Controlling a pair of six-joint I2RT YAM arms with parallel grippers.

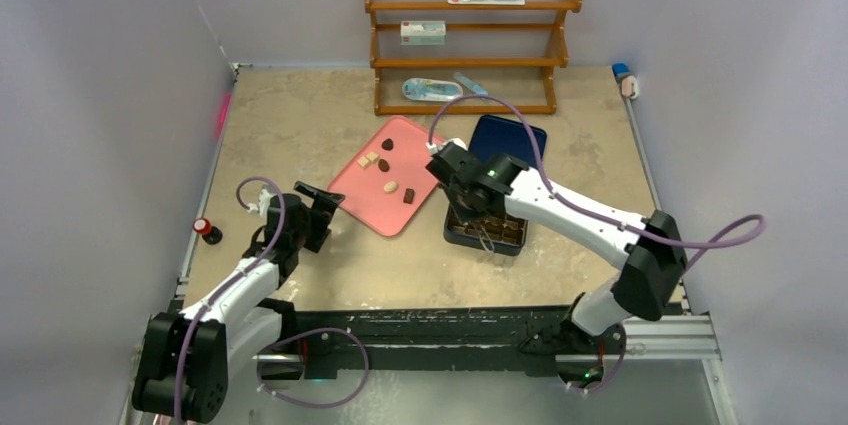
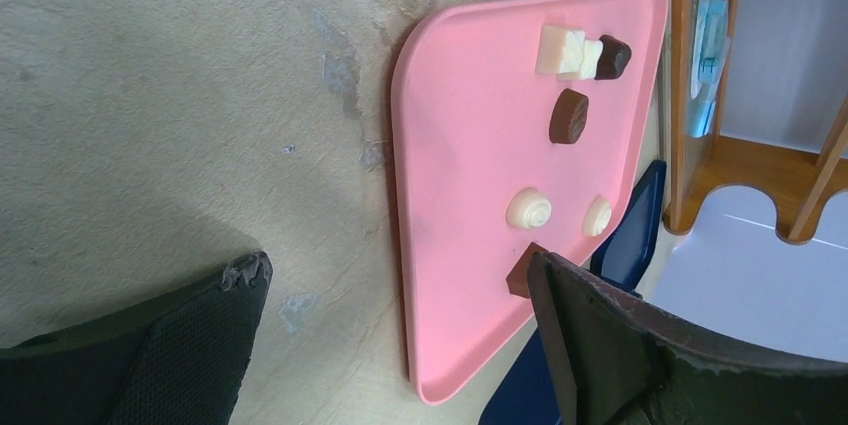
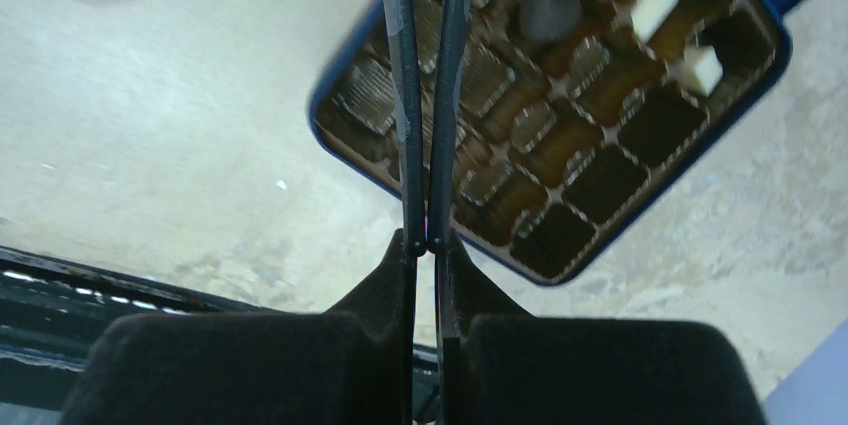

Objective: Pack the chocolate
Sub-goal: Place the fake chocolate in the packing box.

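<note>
Here, left gripper (image 1: 325,213) gapes beside tray (image 1: 352,177) edge.

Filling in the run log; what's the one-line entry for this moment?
left gripper open beside pink tray | right gripper shut on tweezers over gridded box | chocolate pieces on tray, some in box

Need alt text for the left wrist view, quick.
A pink tray lies on the beige table, holding several small chocolate pieces, cream and dark brown, none gripped. The left end effector stands wide open in the foreground, one finger partly hiding a dark piece.
</note>
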